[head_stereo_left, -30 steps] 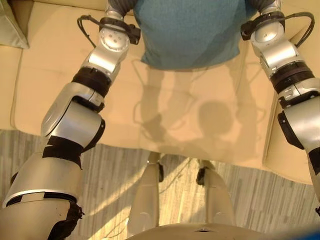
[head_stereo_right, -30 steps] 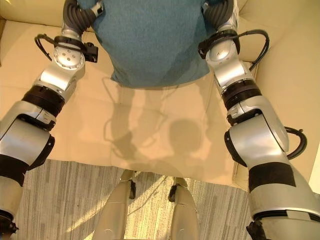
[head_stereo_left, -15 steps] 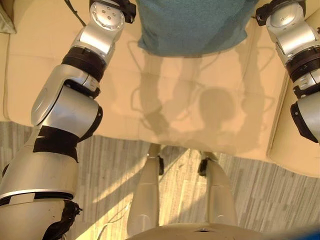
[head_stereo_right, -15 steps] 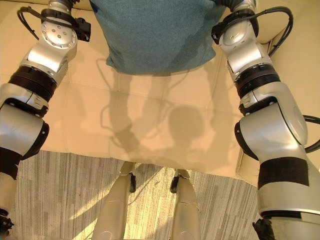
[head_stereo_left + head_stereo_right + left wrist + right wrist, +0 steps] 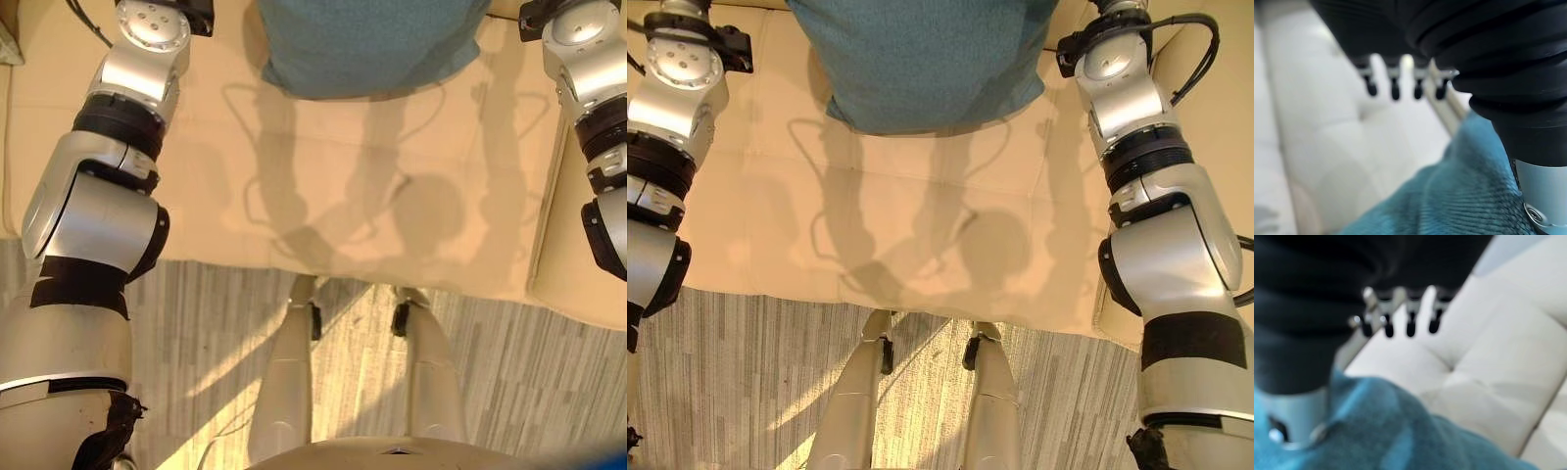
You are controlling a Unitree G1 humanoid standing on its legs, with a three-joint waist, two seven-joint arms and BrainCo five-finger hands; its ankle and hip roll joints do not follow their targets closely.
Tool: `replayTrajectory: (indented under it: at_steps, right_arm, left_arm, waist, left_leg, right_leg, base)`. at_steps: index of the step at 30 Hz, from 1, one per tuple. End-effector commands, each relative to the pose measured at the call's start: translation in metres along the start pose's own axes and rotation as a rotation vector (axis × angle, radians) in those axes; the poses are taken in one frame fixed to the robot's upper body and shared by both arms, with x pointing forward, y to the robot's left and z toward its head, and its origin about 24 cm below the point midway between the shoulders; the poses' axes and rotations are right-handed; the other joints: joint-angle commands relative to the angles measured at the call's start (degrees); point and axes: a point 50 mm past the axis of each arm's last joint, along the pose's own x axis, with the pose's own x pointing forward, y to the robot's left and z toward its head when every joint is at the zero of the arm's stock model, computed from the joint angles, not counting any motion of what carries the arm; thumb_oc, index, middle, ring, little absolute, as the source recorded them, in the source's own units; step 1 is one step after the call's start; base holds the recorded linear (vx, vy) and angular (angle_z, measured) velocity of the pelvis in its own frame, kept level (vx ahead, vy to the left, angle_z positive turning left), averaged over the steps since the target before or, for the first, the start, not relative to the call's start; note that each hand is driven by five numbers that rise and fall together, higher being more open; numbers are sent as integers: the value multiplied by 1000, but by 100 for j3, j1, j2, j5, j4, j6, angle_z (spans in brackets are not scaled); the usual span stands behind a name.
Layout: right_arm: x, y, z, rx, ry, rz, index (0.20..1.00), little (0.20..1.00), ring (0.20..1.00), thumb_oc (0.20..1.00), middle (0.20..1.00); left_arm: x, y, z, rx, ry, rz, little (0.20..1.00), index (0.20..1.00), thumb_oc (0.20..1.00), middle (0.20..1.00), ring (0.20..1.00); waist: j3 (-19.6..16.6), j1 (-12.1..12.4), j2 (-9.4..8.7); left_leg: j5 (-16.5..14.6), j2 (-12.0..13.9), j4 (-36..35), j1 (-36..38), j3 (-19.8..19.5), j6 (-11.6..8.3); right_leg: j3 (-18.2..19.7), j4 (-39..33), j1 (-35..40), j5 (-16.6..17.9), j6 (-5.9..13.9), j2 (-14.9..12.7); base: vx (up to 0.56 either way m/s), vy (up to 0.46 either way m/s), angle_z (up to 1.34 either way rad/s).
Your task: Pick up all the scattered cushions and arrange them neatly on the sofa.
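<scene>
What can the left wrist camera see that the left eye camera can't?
Left wrist view: the left hand from close up, its dark-tipped fingers straight, stretched out past the blue cushion and over the cream sofa.
Left eye view: the grey striped floor and the sofa's front edge, seen from above with both arms reaching forward.
Both: the blue cushion and the cream sofa beneath it.

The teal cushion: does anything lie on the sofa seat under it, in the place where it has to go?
Nothing visible does. The teal cushion is above the cream sofa seat, between the two arms, and the seat under and before it is bare. The seat further back is hidden by the cushion.
</scene>
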Motion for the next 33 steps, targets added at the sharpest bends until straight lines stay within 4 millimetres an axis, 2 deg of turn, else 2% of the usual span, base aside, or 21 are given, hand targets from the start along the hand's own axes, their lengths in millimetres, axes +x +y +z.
replayTrajectory:
  at_steps: [1, 10, 12, 15, 16, 18, 20, 21, 22, 26, 33]
  right_arm:
    - [-3, -16, -27, -40, 40, -37, 1000, 1000, 1000, 1000, 1000]
    - [-4, -44, -41, -22, 58, -81, 1000, 1000, 1000, 1000, 1000]
    - [-6, -57, -45, -5, 43, -110, 1000, 1000, 1000, 1000, 1000]
    - [-11, -61, -51, 20, 31, -119, 1000, 1000, 1000, 1000, 1000]
    - [-19, -64, -60, 57, 25, -131, 1000, 1000, 1000, 1000, 1000]
    - [-25, -62, -63, 67, 15, -122, 1000, 1000, 1000, 1000, 1000]
    - [-42, -60, -77, 80, 2, -105, 1000, 1000, 1000, 1000, 1000]
    - [-43, -59, -79, 78, 4, -102, 1000, 1000, 1000, 1000, 1000]
    - [-60, -58, -93, 93, 11, -90, 1000, 1000, 1000, 1000, 1000]
    - [-97, -52, -117, 91, 25, -24, 1000, 1000, 1000, 1000, 1000]
    - [-191, -28, -166, 128, 191, 131, 1000, 1000, 1000, 1000, 1000]
  left_arm:
    - [-2, 40, -20, -57, 43, 124, 1000, 1000, 1000, 1000, 1000]
    - [-9, 72, -30, -89, 36, 182, 1000, 1000, 1000, 1000, 1000]
    - [-13, 78, -28, -109, -2, 186, 1000, 1000, 1000, 1000, 1000]
    - [-19, 78, -30, -132, -31, 175, 1000, 1000, 1000, 1000, 1000]
    - [-29, 76, -33, -147, -60, 157, 1000, 1000, 1000, 1000, 1000]
    - [-37, 76, -35, -174, -80, 157, 1000, 1000, 1000, 1000, 1000]
    - [-60, 68, -43, -210, -116, 122, 1000, 1000, 1000, 1000, 1000]
    - [-62, 68, -45, -207, -111, 122, 1000, 1000, 1000, 1000, 1000]
    - [-81, 63, -57, -212, -100, 95, 1000, 1000, 1000, 1000, 1000]
    - [-130, 59, -84, -233, -38, 52, 1000, 1000, 1000, 1000, 1000]
    - [-237, 50, -146, -282, 298, 16, 1000, 1000, 1000, 1000, 1000]
  waist:
    - [-491, -8, -253]
    - [-521, 7, -268]
    - [-530, 22, -272]
    - [-544, 23, -267]
    - [-545, 19, -275]
    - [-554, 25, -285]
    - [-547, 40, -322]
    - [-557, 36, -317]
    - [-564, 25, -334]
    - [-625, 26, -353]
    - [-783, 32, -357]
  left_leg:
    - [-592, -131, 81, 258, 159, -375]
    - [-633, -107, 101, 344, 169, -383]
    - [-642, -107, 100, 385, 168, -394]
    - [-658, -103, 89, 439, 165, -396]
    - [-693, -95, 87, 508, 152, -397]
    - [-717, -98, 88, 582, 152, -395]
    - [-783, -91, 115, 784, 141, -399]
    - [-786, -90, 110, 807, 142, -400]
    - [-825, -84, 90, 1013, 139, -412]
    - [-894, -86, -56, 1585, 181, -407]
    - [-953, -81, -249, 2493, 186, -344]
  right_leg:
    - [-134, -2123, 900, 1231, 577, 194]
    - [-199, -2119, 994, 1201, 574, 181]
    - [-203, -2126, 1044, 1190, 573, 184]
    - [-218, -2123, 1088, 1168, 574, 189]
    - [-234, -2104, 1153, 1130, 569, 195]
    - [-240, -2095, 1209, 1102, 566, 202]
    - [-277, -2084, 1439, 1029, 543, 208]
    - [-276, -2088, 1460, 1027, 543, 210]
    - [-309, -2097, 1658, 987, 529, 222]
    - [-374, -2135, 2180, 875, 502, 234]
    - [-533, -2170, 3121, 676, 435, 224]
  base:
    - [0, 0, 0]
    - [1, -1, 0]
    - [0, 0, 0]
    - [0, 0, 0]
    - [15, -23, 3]
    - [8, -24, 4]
    - [0, 0, 0]
    - [31, -34, 1]
    - [38, -30, 1]
    - [58, -27, 1]
    - [68, -28, 4]
